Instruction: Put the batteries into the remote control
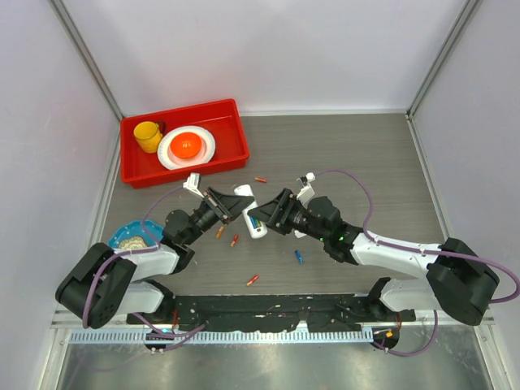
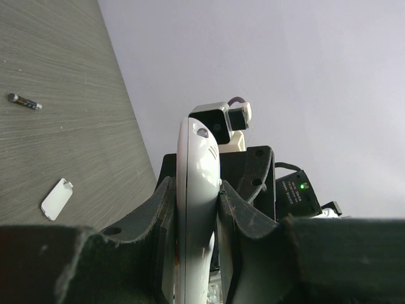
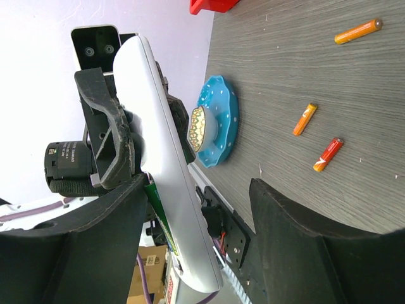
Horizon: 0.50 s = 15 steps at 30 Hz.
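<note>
The left gripper (image 1: pixel 232 205) is clamped on the remote control (image 1: pixel 250 213), holding it up over mid-table. The right gripper (image 1: pixel 262 216) stands open against it, apparently seating a green battery (image 3: pixel 154 201). Next, that probably needs pressing home, then another of the loose batteries (image 1: pixel 236 240) fetched.

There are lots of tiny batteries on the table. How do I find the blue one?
Look at the grey wood-grain table, then at the right arm's black gripper near its middle. The tiny blue cylinder battery lies flat just on the near side of that arm's wrist. The loose batteries around it are orange or red.
</note>
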Each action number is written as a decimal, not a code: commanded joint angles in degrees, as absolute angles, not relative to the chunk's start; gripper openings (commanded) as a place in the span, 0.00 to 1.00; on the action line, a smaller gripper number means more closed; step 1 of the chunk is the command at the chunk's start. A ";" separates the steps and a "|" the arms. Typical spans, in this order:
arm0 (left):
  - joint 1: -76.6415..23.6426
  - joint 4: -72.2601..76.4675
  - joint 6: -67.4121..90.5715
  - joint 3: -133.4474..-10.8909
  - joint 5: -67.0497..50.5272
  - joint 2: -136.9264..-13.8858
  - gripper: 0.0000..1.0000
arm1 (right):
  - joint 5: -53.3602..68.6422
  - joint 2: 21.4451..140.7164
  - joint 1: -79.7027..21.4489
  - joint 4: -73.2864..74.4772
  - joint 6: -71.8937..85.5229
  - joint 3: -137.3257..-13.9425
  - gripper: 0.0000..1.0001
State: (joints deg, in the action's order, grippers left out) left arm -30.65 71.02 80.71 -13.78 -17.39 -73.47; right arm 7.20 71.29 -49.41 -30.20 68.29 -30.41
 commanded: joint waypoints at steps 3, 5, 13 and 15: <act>-30.41 88.59 81.74 -17.05 -14.77 -70.40 0.00 | 7.91 71.54 -49.48 -28.04 67.94 -28.56 0.69; -30.41 88.59 81.74 -17.05 -14.59 -70.14 0.00 | 8.00 71.63 -49.48 -28.21 67.94 -28.30 0.69; -30.41 88.59 82.09 -17.23 -13.89 -69.26 0.00 | 8.44 72.07 -49.48 -28.48 67.85 -28.30 0.70; -30.41 88.59 82.18 -17.31 -13.97 -69.26 0.00 | 8.53 71.98 -49.48 -28.48 67.76 -28.30 0.72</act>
State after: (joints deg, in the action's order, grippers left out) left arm -30.74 69.60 80.71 -13.82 -17.28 -71.68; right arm 7.64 71.29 -49.41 -32.14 68.95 -29.78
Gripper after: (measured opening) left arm 0.302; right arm 0.705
